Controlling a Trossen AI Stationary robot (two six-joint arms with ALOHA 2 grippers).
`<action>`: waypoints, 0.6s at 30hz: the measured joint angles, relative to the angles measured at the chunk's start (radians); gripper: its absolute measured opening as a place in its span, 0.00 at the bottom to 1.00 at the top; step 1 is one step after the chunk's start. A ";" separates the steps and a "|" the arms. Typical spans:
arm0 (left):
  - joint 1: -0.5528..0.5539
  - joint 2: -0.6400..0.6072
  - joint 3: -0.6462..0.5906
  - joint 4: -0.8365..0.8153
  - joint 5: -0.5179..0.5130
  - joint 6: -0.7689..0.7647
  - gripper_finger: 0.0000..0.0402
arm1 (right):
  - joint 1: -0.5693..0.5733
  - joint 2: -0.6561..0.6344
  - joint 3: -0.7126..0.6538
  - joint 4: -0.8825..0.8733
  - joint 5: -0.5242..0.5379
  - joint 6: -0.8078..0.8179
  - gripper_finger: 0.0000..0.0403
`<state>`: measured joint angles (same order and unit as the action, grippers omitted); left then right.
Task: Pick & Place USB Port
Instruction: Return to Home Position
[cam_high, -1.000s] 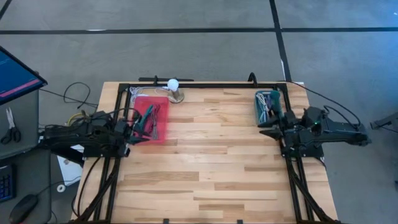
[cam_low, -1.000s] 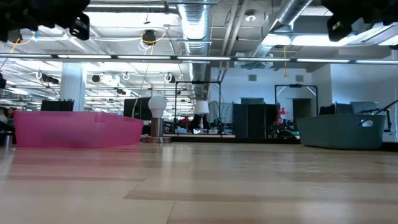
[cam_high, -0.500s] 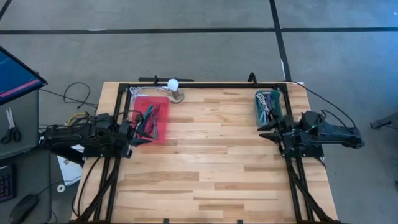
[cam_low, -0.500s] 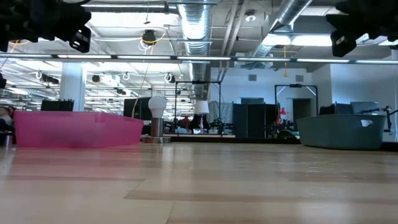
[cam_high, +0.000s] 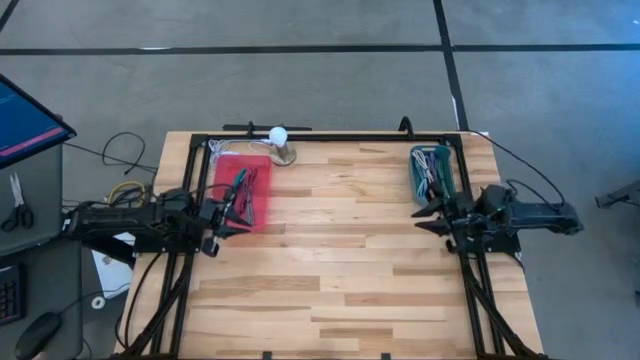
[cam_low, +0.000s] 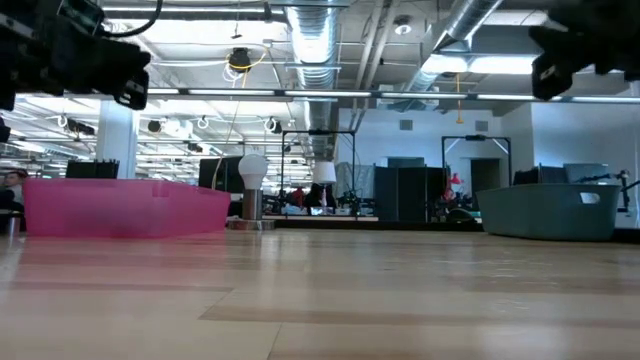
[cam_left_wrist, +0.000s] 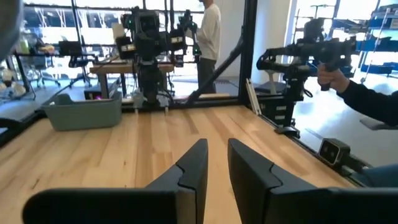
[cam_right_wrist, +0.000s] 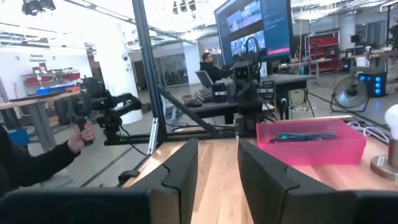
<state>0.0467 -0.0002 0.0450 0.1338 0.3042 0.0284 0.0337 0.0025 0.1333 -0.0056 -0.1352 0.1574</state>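
Observation:
A pink tray (cam_high: 226, 166) at the table's far left holds several dark and green cable-like pieces (cam_high: 245, 192). A teal bin (cam_high: 416, 178) at the far right holds more of them (cam_high: 432, 170). Which piece is the USB port I cannot tell. My left gripper (cam_high: 232, 216) hovers open at the left edge, just near of the pink tray, and points level across the table. In the left wrist view it (cam_left_wrist: 217, 146) has nothing between its fingers. My right gripper (cam_high: 428, 214) hovers open at the right edge, near of the teal bin, and is empty too (cam_right_wrist: 217, 144).
A white bulb on a round base (cam_high: 279, 140) stands at the far edge beside the pink tray. A black frame (cam_high: 330, 138) runs round the table. The bare wood (cam_high: 340, 250) between the arms is free. A person's hand (cam_left_wrist: 333, 78) holds a handle beyond the table.
Both grippers have sunk a little at their own sides of the table, still pointing level across it. Their finger gaps look the same. The tray, the bin and their contents have not moved.

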 joint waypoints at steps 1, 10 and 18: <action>0.000 0.000 -0.020 0.028 0.000 0.001 0.15 | 0.000 0.000 -0.026 0.024 0.000 0.000 0.27; 0.000 0.006 -0.040 0.054 0.000 0.001 0.15 | -0.002 0.000 -0.125 0.149 0.003 0.020 0.27; 0.000 0.010 -0.040 0.055 0.000 -0.010 0.15 | -0.002 0.000 -0.126 0.150 0.002 0.001 0.27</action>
<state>0.0467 0.0098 0.0048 0.1883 0.3038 0.0185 0.0315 0.0025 0.0074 0.1448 -0.1329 0.1581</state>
